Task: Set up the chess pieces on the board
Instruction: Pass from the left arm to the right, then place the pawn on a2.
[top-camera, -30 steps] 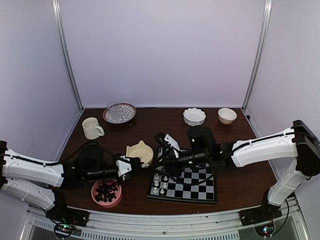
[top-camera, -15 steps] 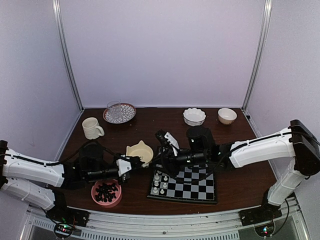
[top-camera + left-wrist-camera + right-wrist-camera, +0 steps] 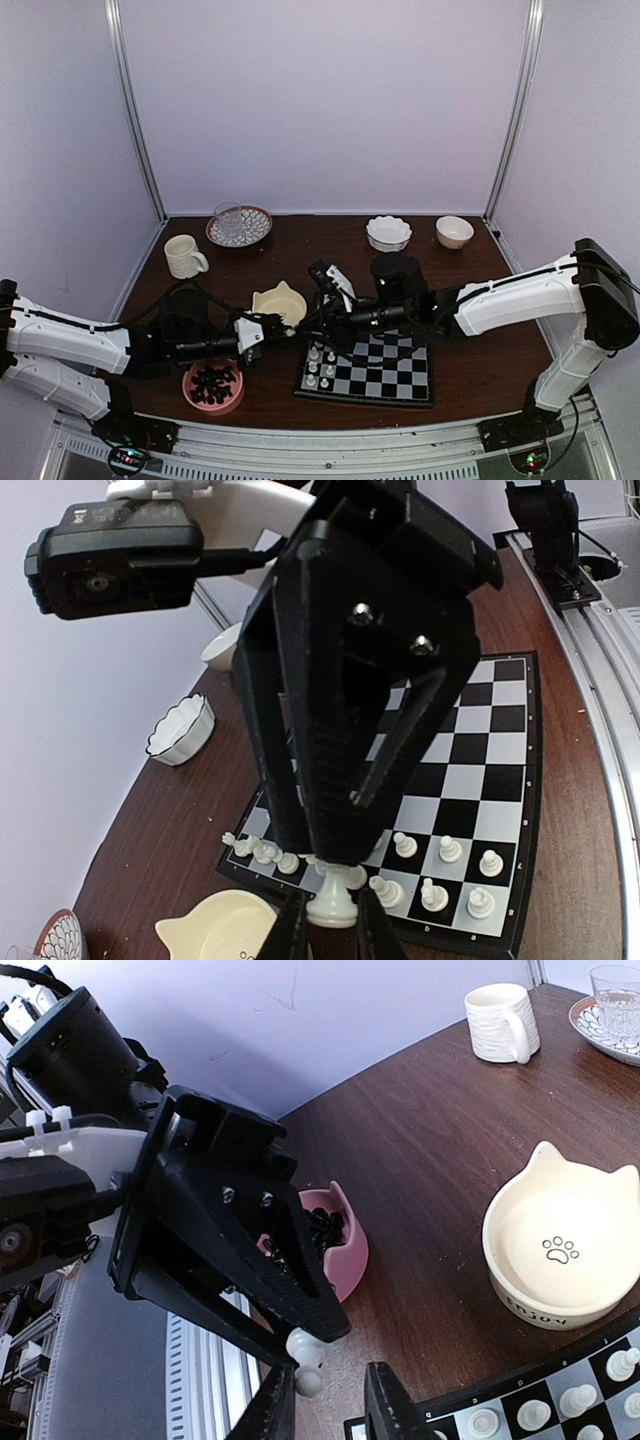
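While a white chess piece (image 3: 331, 898) is clamped in the left gripper (image 3: 328, 935) just off the far left corner of the board (image 3: 480, 780), it is straddled by the right gripper (image 3: 325, 1405), whose jaws are seen slightly apart.

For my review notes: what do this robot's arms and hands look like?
Both the left arm and the right arm have white shells with black joints and loose black cables. The left hand and right hand are black, each with two flat tapered fingers and small screws; the right one's fingers look ribbed inside. A black camera box sits at the right wrist.
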